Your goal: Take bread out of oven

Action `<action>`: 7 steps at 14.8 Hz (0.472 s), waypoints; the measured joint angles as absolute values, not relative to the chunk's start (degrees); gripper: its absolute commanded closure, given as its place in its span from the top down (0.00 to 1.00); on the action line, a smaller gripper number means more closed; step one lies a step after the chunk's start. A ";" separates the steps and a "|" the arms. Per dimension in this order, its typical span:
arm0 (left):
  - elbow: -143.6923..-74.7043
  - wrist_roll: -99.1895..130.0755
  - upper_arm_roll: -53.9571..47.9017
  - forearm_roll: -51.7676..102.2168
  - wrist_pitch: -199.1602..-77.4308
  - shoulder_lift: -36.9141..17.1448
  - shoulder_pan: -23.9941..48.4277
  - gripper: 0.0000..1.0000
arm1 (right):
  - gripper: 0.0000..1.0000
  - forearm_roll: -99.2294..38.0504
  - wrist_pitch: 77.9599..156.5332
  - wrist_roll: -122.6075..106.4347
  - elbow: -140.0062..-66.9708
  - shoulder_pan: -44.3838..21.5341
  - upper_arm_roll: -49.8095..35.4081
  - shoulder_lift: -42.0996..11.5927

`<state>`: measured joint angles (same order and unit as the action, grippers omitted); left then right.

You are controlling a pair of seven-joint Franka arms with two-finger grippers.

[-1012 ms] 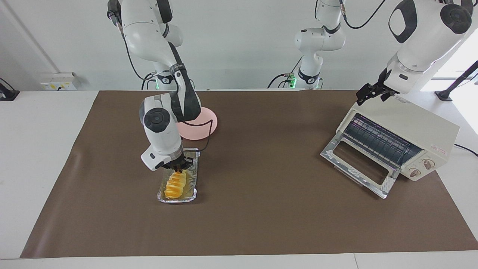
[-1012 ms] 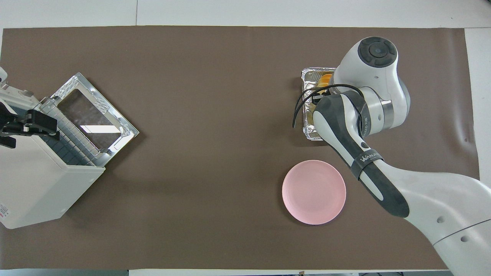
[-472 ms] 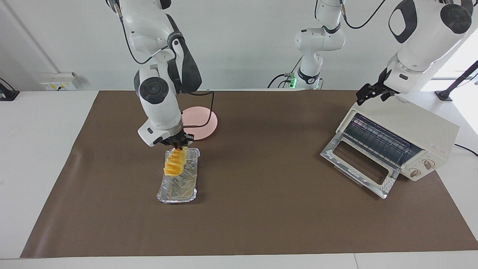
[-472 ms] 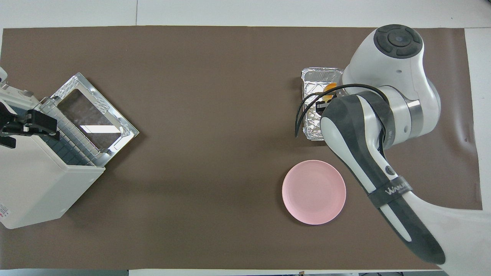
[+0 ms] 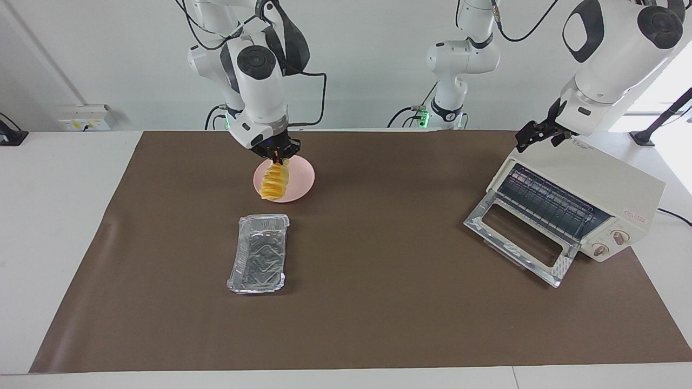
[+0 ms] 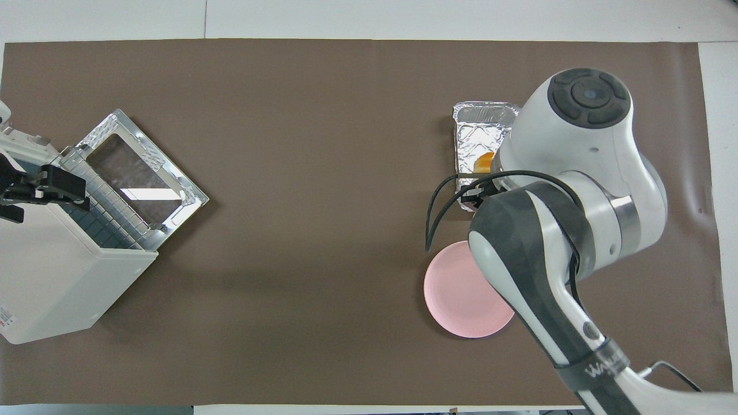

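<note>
The bread (image 5: 273, 182), a ridged yellow-orange loaf, sticks out roughly level from my right gripper (image 5: 277, 155), which is shut on one end of it. It is high in the air, over the pink plate (image 5: 300, 178) or the foil tray's (image 5: 258, 260) nearer end; I cannot tell which. In the overhead view only a bit of the bread (image 6: 483, 162) shows under the arm. The cream oven (image 5: 594, 183) stands at the left arm's end with its glass door (image 5: 519, 237) dropped open and its rack bare. My left gripper (image 5: 532, 134) waits over the oven's top.
The silver foil tray (image 6: 481, 124) lies empty on the brown mat, farther from the robots than the plate (image 6: 455, 300). The oven (image 6: 52, 276) sits angled at the mat's corner, with its open door (image 6: 138, 173) jutting toward the middle.
My right gripper has lifted the bread out of the foil tray and carried it up and toward the pink plate. The tray is now empty. The left arm has not moved.
</note>
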<state>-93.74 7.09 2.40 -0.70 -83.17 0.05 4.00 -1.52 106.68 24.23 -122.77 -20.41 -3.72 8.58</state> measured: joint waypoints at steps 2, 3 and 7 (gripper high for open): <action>-93.74 7.09 2.40 -0.70 -83.17 0.05 4.00 1.00 | 0.00 -1.65 112.86 25.21 -133.59 -22.58 -3.75 15.13; -93.74 7.09 2.40 -0.70 -83.17 0.05 4.00 1.00 | 0.00 -1.66 115.58 25.82 -137.81 -23.74 -3.78 17.31; -93.74 7.09 2.40 -0.70 -83.17 0.05 4.00 1.00 | 0.00 -1.66 125.12 26.51 -145.78 -25.16 -3.77 18.78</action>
<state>-93.74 7.09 2.40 -0.70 -83.17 0.05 4.00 -1.66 125.12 26.51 -145.78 -25.16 -3.77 18.78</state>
